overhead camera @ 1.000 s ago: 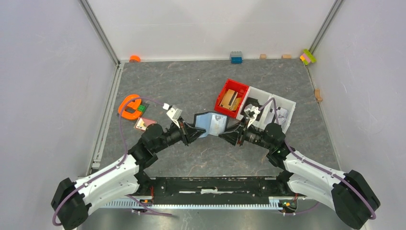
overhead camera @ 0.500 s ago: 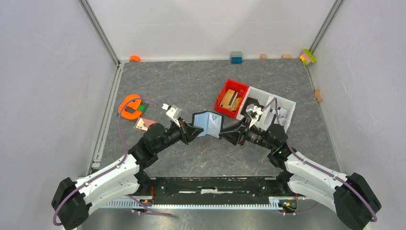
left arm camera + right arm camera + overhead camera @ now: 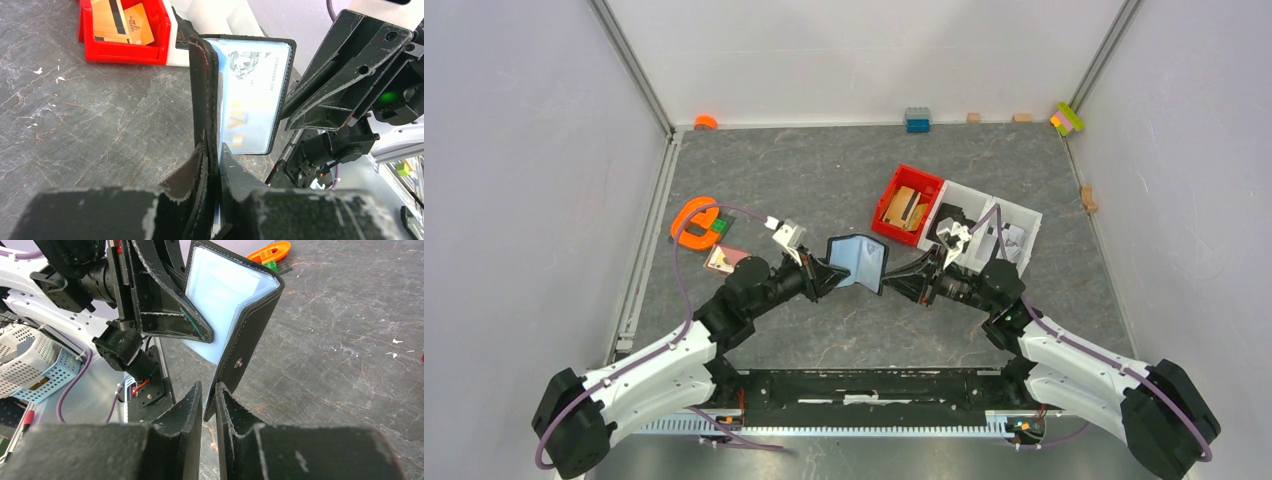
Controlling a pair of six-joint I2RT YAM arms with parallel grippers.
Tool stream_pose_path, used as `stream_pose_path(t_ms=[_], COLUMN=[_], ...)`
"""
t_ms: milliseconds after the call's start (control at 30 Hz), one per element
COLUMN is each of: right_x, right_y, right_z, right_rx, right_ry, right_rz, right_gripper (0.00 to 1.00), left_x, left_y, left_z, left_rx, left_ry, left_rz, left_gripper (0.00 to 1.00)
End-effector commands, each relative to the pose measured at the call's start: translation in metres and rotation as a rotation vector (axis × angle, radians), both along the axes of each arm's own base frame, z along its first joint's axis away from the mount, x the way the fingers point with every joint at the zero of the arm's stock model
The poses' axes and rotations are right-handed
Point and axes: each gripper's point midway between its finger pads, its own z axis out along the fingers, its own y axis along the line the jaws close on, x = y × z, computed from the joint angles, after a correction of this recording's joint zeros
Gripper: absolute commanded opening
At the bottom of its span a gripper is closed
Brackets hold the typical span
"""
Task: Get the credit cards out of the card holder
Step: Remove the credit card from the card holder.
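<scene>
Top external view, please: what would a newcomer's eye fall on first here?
The black card holder stands out at the centre, raised and spread open with its pale blue inside showing. The left pincer and the right pincer meet there, the left shut on one side of it, the right still closing on the other. Next comes the bright red bin just beyond.

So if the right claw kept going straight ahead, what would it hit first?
The black wallet that the right claw is closing on. Just beyond it is the left claw, holding the wallet's other side. Exact depth is unclear.
</scene>
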Motion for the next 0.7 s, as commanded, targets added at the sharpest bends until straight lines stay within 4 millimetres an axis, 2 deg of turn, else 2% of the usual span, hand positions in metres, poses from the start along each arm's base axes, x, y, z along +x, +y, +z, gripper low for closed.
stream_pose_path(t_ms=[0,300,400,500,667], right_x=[0.005,0.014,0.004,-0.002,-0.008], right_y=[0.003,0.001,0.004,0.005,0.007], right_z=[0.011,0.003,0.012,0.018,0.021], right_rx=[0.005,-0.033,0.011,0.031,0.046], right_ry=[-0.05,-0.03,-0.061,-0.082,-0.095], right_rz=[-0.011,-0.056,-0.004,0.018,0.044], right_gripper=[0.19,0.19,0.18,0.13,0.14], left_x=[-0.002,-0.012,-0.01,-0.009,-0.011], left_y=[-0.01,-0.019,-0.019,-0.021,-0.025], left_z=[0.034,0.039,0.036,0.033,0.032], left_rx=[-0.089,-0.112,-0.105,-0.095,-0.094], left_ry=[-0.059,-0.074,-0.067,-0.056,-0.043], left_rz=[-0.051,-0.132,-0.126,-0.129,-0.153], left_gripper=[0.02,0.02,0.02,0.02,0.02])
